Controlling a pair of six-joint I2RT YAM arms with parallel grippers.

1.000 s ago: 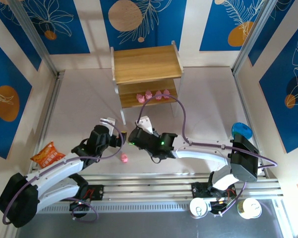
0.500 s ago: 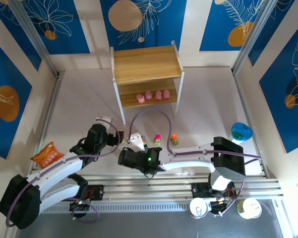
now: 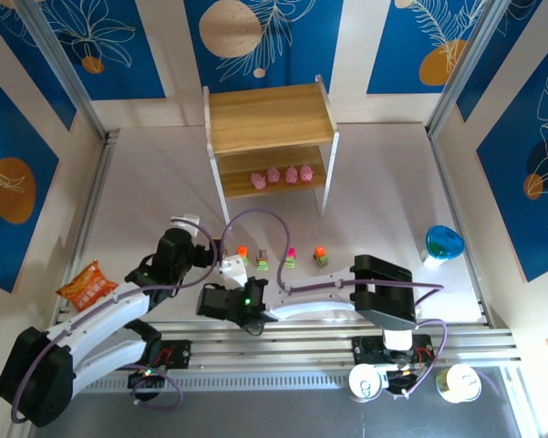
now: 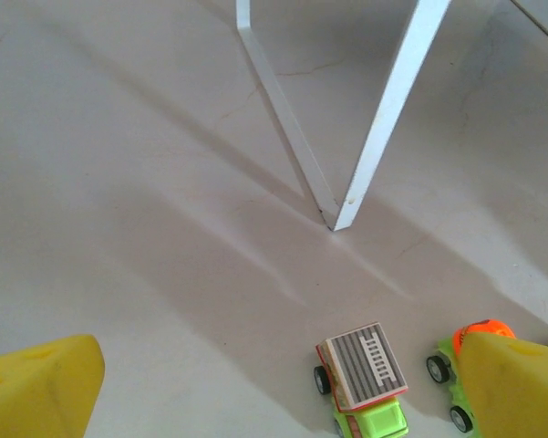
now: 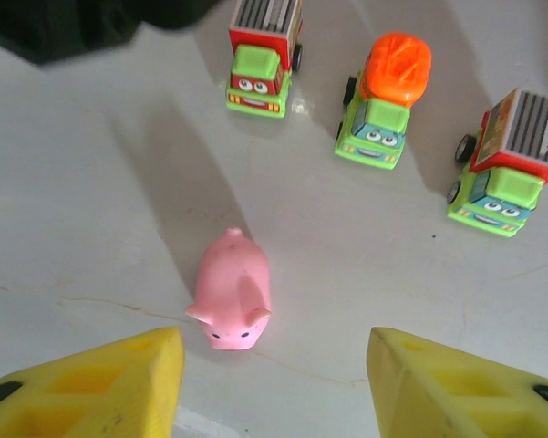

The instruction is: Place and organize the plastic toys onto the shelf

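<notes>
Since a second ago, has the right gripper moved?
Yes: in the top view, the right gripper swung left and toward the near edge, away from the shelf.

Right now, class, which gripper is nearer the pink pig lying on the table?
Right. The right gripper hovers at the pink pig, which lies just beyond its open jaws. The left gripper sits farther off, facing the shelf leg with a grey-topped truck ahead.

We count five pigs: four pink pigs (image 3: 257,180) (image 3: 274,173) (image 3: 291,173) (image 3: 305,172) on the one shelf (image 3: 272,119), and one loose pig (image 5: 231,292). There are five trucks: two orange-topped trucks (image 3: 242,255) (image 3: 320,256), one pink-topped truck (image 3: 290,258), and two grey-topped trucks (image 5: 263,55) (image 5: 509,164). We also count one blue cup (image 3: 442,245) and one orange snack bag (image 3: 91,285).
</notes>
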